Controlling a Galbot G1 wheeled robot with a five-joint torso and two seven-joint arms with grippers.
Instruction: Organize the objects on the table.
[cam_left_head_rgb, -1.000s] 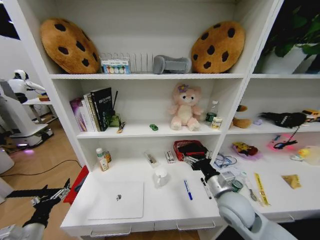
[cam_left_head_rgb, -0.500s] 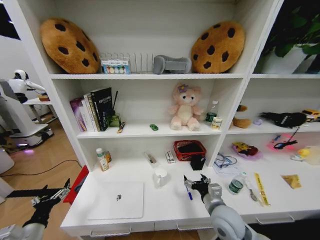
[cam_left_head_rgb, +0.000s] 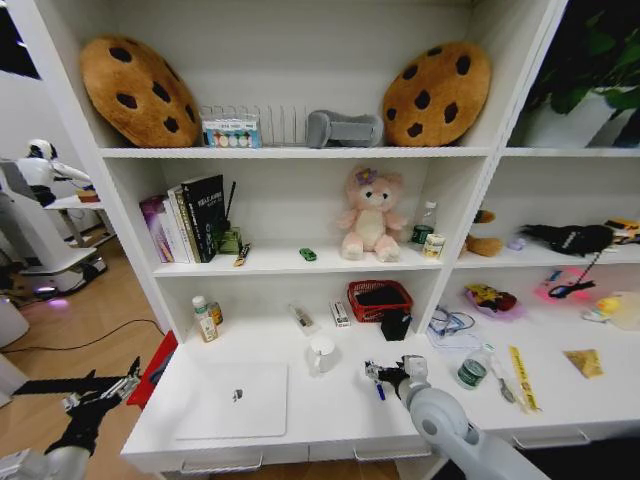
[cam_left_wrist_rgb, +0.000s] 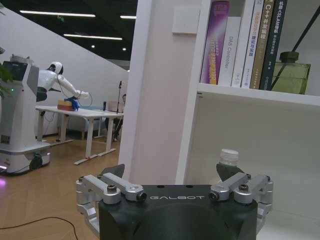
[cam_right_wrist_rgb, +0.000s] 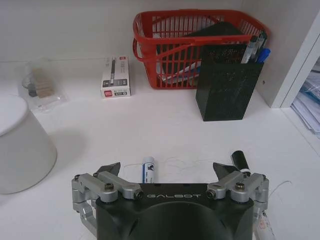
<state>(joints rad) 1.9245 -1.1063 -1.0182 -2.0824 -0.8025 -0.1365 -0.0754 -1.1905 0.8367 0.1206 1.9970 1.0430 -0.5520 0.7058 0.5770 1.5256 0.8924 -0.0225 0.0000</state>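
Observation:
My right gripper hangs low over the white table, open, just right of the white mug. In the right wrist view, the gripper has a blue pen lying on the table between its spread fingers. A black pen lies just outside one finger, and the mug stands to one side. The silver laptop lies shut at the front left. A yellow ruler lies at the right. My left gripper idles off the table's left end, open.
A black mesh pen holder with pens stands beside a red basket at the back wall; a small box lies nearby. Bottles stand at the back left, a jar and clutter at the right. Shelves rise behind.
My right gripper has drawn back from the pen holder and basket toward the table's front and lowered over the blue pen. The left arm has stayed still.

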